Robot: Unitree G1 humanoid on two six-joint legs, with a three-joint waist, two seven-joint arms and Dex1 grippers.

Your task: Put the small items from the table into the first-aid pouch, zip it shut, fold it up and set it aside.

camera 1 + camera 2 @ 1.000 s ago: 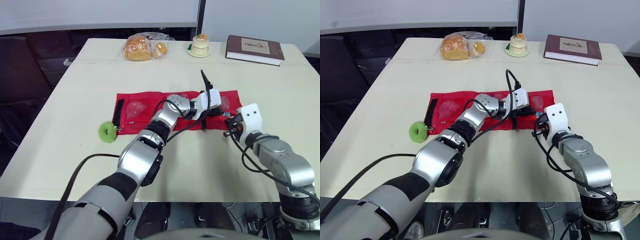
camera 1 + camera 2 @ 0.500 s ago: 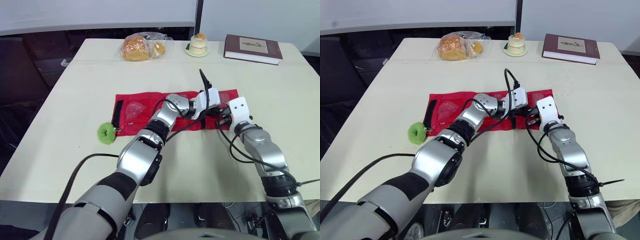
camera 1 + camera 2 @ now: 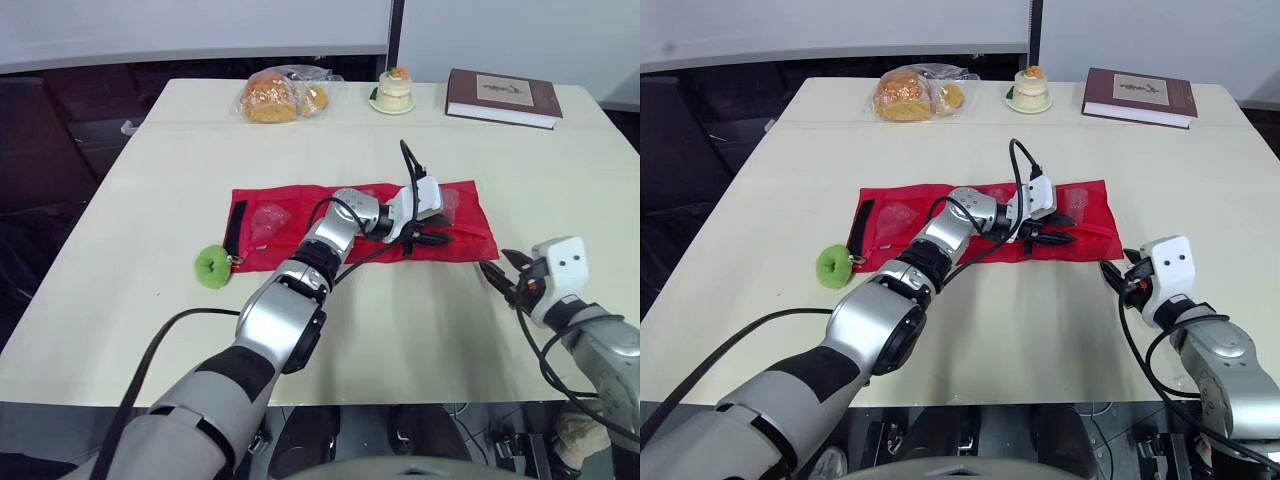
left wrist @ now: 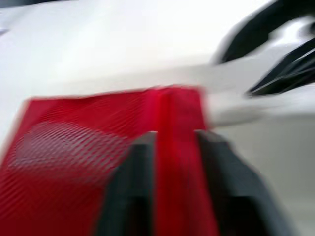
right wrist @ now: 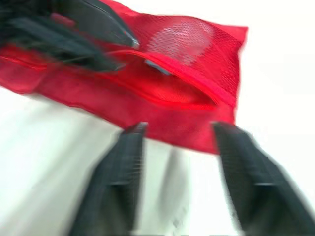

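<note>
The red first-aid pouch (image 3: 290, 222) lies flat and stretched out across the middle of the table, with packets showing through its mesh pockets. A green round item (image 3: 212, 265) sits at its left end beside the black strap (image 3: 237, 222). My left gripper (image 3: 432, 237) hovers over the pouch's right part, open, and red fabric (image 4: 74, 147) shows under and between its fingers (image 4: 130, 191). My right gripper (image 3: 500, 267) is open over bare table, in front of and to the right of the pouch's right end (image 5: 197, 93), with nothing between its fingers (image 5: 123, 182).
Along the far edge stand a bag of bread (image 3: 285, 95), a small cake on a plate (image 3: 397, 88) and a dark red book (image 3: 503, 97). Cables run along both forearms. The table's front edge (image 3: 400, 402) is well behind my right gripper.
My right gripper has pulled away from the pouch's right end toward the front right and opened. My left gripper has opened while staying over the pouch.
</note>
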